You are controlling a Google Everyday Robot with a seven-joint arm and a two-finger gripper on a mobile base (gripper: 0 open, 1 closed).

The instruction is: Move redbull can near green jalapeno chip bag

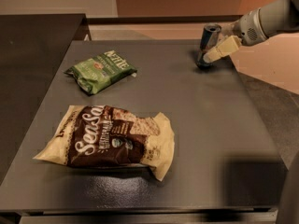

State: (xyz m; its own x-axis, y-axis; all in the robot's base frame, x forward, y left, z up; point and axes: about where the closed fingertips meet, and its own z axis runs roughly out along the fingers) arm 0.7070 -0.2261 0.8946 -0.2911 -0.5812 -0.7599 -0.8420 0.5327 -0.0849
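Redbull can (208, 43), slim tall blue-and-silver drink can w/ silver top, qty 1: I log it standing at the far right corner of the dark grey tabletop (196, 125), close to the back edge.

Gripper (217, 53), cream-coloured, on a grey-white arm (266, 20) that extends from upper right: I see it right at the can, its cream part lying across the can's lower right side, touching or very nearly so. Can't tell from my view how far open it is, nor whether it has hold of the can.

Green jalapeno chip bag (100, 70), small crinkled green bag w/ white lettering: lying flat at far left of the table, well apart from the can and a bit nearer the camera.

Sea Salt chip bag (110, 139), larger cream-and-brown bag w/ white script: lying flat at front left, nearer the camera than the green bag, apart from it.

Misc.: black counter (32, 41) alongside the table's left edge.
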